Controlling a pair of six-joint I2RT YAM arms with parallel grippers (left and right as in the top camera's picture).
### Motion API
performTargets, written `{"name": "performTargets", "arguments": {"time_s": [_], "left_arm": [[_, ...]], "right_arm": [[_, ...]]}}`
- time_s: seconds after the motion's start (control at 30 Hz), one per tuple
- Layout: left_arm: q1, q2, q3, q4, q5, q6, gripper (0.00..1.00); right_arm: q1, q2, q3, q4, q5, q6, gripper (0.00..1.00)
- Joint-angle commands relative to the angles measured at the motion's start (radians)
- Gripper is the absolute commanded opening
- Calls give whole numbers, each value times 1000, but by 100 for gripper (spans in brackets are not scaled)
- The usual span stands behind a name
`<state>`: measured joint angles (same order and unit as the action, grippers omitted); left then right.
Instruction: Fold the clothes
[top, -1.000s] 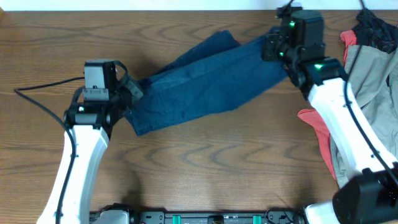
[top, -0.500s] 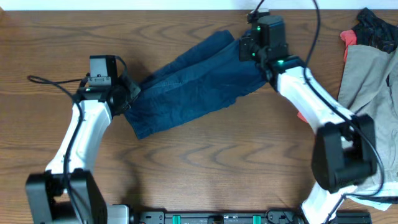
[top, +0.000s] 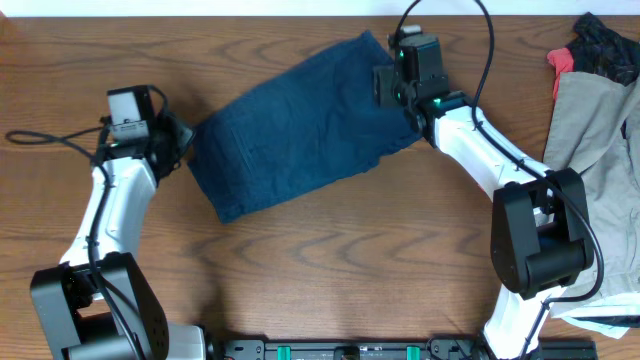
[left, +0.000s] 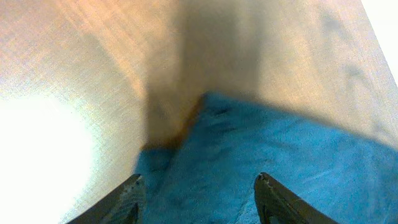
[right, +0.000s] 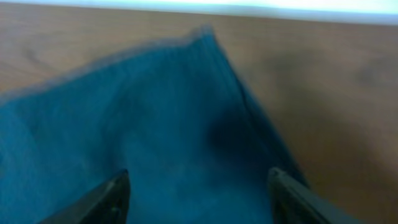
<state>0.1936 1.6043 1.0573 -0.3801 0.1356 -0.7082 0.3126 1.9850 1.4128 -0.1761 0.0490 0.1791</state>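
Note:
The clothes (top: 295, 125), dark navy-blue denim shorts, lie in a slanted folded slab across the middle of the wooden table (top: 320, 270). My left gripper (top: 178, 150) sits at the slab's left end, open, and the blue cloth (left: 261, 162) lies loose under its spread fingers (left: 127, 199). At the slab's upper right corner my right gripper (top: 385, 85) is open too. The right wrist view shows the cloth's pointed corner (right: 199, 93) ahead of the gripper (right: 199, 186), and nothing is pinched between its jaws.
A beige garment (top: 600, 130) with red cloth (top: 505, 195) beneath it is heaped at the right edge, with a dark item (top: 605, 45) at the top right corner. Black cables trail from both arms. The table's far edge (right: 311, 9) runs close behind the shorts.
Both grippers have gone from shut on the cloth to open, letting it go. The shorts now lie flatter and wider. The left gripper has drawn back left, the right one moved left.

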Motion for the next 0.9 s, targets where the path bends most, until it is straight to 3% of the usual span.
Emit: {"name": "performTargets", "arguments": {"time_s": [0.0, 0.17, 0.43, 0.63, 0.73, 0.87], "left_arm": [[4, -11, 22, -74, 60, 0, 61], [-20, -10, 0, -195, 59, 0, 72], [-36, 12, -37, -210, 59, 1, 90], [-36, 88, -37, -210, 94, 1, 92], [-36, 135, -37, -207, 132, 1, 92], [-36, 192, -37, -188, 172, 1, 92]], "right_arm": [[-12, -11, 12, -64, 26, -2, 65], [-11, 32, 12, -145, 26, -1, 63], [-11, 89, 11, -226, 25, -1, 62], [-11, 113, 11, -261, 26, -1, 57], [-11, 122, 11, -299, 26, -1, 48], [-11, 129, 11, -394, 39, 0, 26]]}}
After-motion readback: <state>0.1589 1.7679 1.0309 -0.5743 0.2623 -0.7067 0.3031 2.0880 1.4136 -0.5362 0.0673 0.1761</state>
